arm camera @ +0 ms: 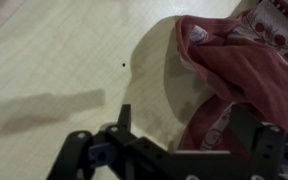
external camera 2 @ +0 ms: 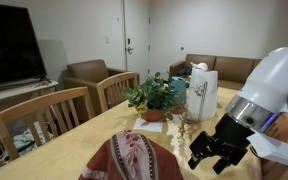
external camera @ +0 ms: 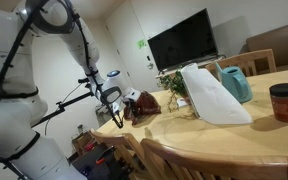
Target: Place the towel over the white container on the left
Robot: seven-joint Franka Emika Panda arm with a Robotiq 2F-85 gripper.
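Note:
The towel [external camera: 144, 104] is a red patterned cloth lying crumpled on the wooden table; it also shows in an exterior view [external camera 2: 134, 158] and at the upper right of the wrist view [arm camera: 246, 62]. The white container [external camera: 214, 95] stands upright further along the table, past a potted plant, and shows in both exterior views [external camera 2: 202, 92]. My gripper [external camera 2: 216, 150] hangs just above the table beside the towel [external camera: 112, 100]. In the wrist view its fingers [arm camera: 184, 128] are spread open, one over bare table, the other over the towel's edge. It holds nothing.
A potted plant [external camera: 174, 82] stands between the towel and the container [external camera 2: 156, 97]. A teal pitcher [external camera: 236, 82] and a red jar [external camera: 284, 102] stand near the container. Wooden chairs [external camera 2: 44, 120] line the table's edge. A TV [external camera: 182, 40] is behind.

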